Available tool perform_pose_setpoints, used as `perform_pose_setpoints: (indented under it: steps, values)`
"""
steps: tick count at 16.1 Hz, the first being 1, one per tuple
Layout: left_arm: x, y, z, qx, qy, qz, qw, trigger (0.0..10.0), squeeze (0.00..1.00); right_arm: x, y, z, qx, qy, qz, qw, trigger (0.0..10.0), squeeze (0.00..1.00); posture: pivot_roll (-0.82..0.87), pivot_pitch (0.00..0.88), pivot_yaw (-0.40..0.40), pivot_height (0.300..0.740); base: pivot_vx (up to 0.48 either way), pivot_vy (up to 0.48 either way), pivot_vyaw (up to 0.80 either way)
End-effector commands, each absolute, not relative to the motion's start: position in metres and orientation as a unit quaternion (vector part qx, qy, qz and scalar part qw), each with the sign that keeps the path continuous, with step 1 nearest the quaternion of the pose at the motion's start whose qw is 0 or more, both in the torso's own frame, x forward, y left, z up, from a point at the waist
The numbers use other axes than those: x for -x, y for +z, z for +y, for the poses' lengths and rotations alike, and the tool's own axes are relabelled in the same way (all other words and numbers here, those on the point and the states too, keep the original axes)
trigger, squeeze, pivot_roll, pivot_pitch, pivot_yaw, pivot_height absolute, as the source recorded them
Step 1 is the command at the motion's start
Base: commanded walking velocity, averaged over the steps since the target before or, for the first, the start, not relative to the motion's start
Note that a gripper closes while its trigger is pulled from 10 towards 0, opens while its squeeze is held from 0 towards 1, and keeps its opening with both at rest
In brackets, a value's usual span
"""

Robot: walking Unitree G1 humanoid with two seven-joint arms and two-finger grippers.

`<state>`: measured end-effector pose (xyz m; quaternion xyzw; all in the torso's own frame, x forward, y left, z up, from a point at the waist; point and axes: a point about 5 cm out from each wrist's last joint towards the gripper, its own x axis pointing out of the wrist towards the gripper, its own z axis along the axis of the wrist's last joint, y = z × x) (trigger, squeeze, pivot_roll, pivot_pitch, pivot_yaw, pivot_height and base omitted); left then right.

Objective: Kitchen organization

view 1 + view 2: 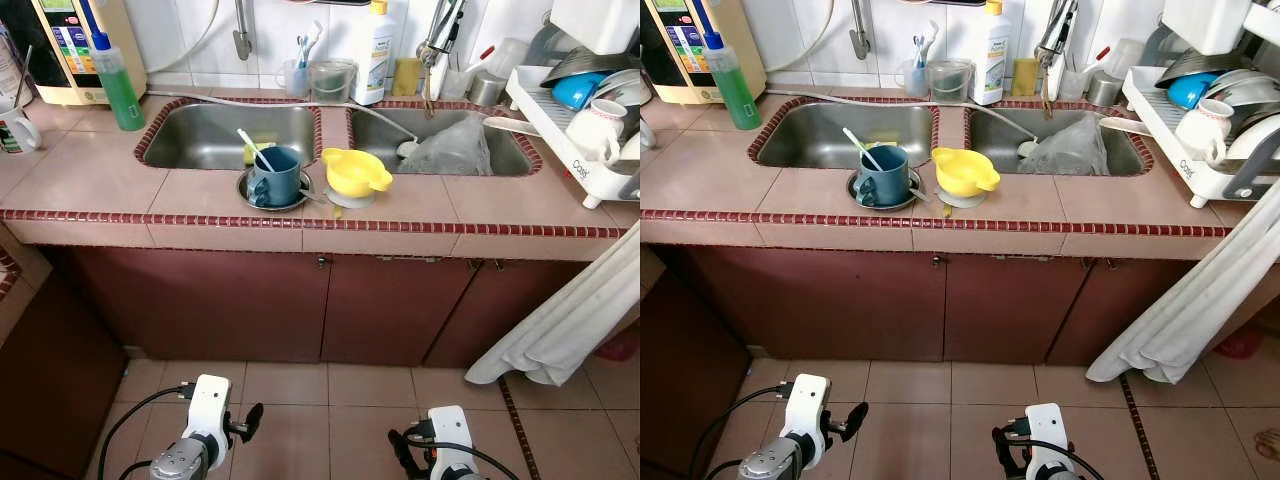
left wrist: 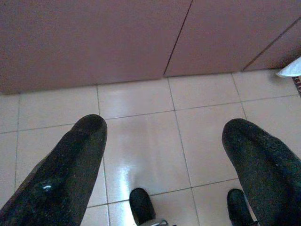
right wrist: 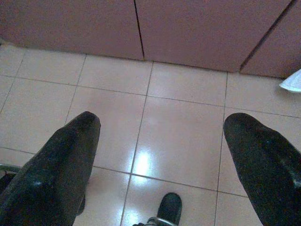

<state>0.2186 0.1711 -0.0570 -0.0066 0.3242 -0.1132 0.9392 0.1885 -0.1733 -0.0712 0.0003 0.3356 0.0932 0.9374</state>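
Hanging low over the floor tiles, left tool (image 2: 160,155) and right tool (image 3: 160,146) both gape wide and empty, while the blue mug (image 1: 275,178) sits up ahead on the tabletop (image 1: 90,170), nearer the left arm.

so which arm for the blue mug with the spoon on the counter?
Left, probably. The blue mug with a white spoon stands on the pink tiled counter left of centre, nearer the left gripper. Both grippers hang low with fingers open, the right gripper further across.
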Motion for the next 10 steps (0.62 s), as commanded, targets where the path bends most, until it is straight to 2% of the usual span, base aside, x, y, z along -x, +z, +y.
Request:
perform_pose_setpoints:
  steps: [1,3,10]
  values:
    - [-0.2283,-0.0506,0.1727,-0.025,-0.104,0.307,0.946,10.0,0.00,-0.1960,-0.0657,-0.1778,0.041,0.077,0.313,0.946,10.0,0.00,-0.02,0.037,0.019,0.740,0.000,0.000,0.00]
    - [-0.2325,-0.0475,0.1733,-0.049,-0.098,0.295,0.949,10.0,0.00,-0.2001,-0.0639,-0.1781,0.042,0.073,0.311,0.947,10.0,0.00,-0.02,0.033,0.016,0.740,0.000,0.000,0.00]
    - [-0.2312,-0.0478,0.1723,-0.058,-0.096,0.290,0.950,10.0,0.00,-0.2009,-0.0639,-0.1808,0.036,0.069,0.316,0.946,10.0,0.00,-0.02,0.027,0.012,0.740,0.000,0.000,0.00]
